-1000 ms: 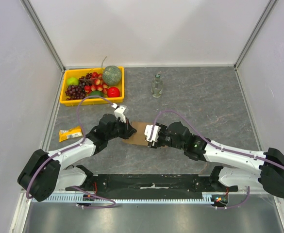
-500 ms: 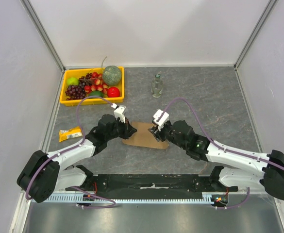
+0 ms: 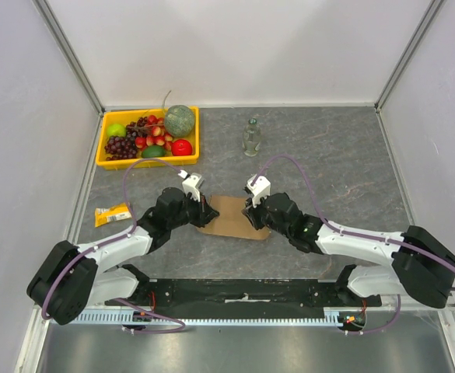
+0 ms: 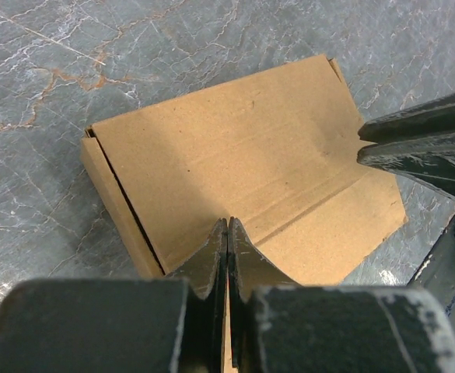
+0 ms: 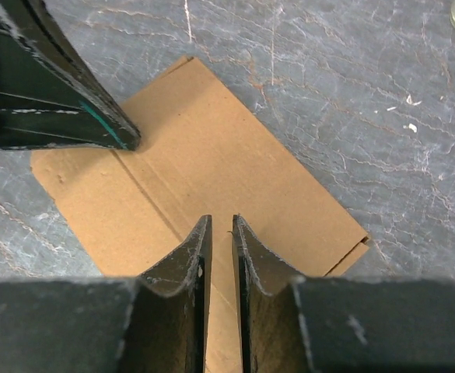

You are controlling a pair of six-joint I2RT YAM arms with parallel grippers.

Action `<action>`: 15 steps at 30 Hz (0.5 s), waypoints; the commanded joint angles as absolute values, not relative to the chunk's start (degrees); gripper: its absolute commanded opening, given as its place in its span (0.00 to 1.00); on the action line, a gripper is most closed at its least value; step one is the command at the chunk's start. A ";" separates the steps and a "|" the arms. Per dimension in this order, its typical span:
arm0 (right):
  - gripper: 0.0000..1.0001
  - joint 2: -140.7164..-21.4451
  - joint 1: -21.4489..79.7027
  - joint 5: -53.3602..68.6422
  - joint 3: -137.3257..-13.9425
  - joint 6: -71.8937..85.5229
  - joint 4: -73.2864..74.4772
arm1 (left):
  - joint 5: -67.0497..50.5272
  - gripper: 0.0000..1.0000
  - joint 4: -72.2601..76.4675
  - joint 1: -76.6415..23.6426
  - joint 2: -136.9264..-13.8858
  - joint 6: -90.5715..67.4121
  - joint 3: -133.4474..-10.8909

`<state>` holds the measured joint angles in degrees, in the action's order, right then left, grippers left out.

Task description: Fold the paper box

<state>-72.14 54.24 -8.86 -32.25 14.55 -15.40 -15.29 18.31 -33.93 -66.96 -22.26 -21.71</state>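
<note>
Paper box (image 3: pixel 229 216) flat, closed, long axis running left-right.

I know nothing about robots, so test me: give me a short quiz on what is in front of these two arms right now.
1. True or false: the paper box stands upright on one edge.
2. What stands to the right of the yellow tray? A: a glass bottle. B: a coffee mug. C: a spoon.
3. Short answer: whose jaws are shut tight, the left gripper or the right gripper?
Key: 1 false, it lies flat. 2 A. 3 left.
</note>
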 commanded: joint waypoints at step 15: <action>0.21 -78.22 52.38 -7.56 -34.72 15.47 -11.61 | -17.40 0.02 22.32 -33.84 -68.73 -23.47 -20.65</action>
